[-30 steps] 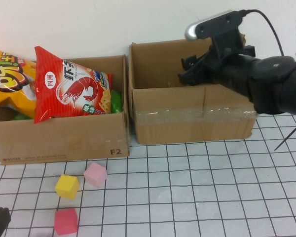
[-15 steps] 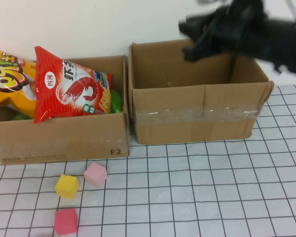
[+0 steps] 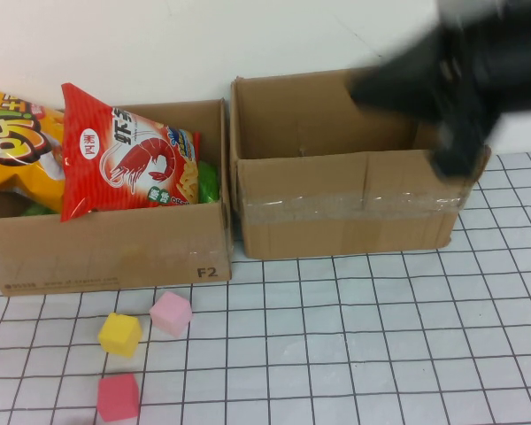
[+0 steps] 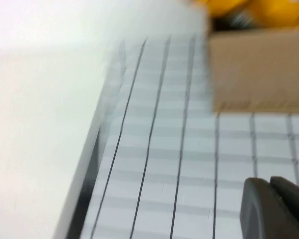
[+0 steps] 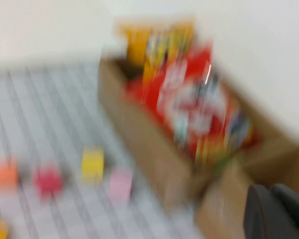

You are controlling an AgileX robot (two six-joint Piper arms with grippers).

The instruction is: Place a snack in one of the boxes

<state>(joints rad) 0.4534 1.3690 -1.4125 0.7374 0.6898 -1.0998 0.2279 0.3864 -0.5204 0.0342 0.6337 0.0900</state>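
Right end effector (image 3: pixel 456 133) closed, empty, above right box (image 3: pixel 345 212), left end effector (image 4: pixel 279 209) closed – over table, red snack bag (image 3: pixel 128 159) in left box (image 3: pixel 106 248)

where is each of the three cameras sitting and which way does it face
High view: raised on the robot's side, angled down at the left box, right box and cubes; the blurred right arm shows.
Left wrist view: low over the gridded table, facing the left box's corner; shut left gripper shows.
Right wrist view: above the right box, facing the red shrimp snack bag; shut right gripper shows.
Shared: all three show the left box.
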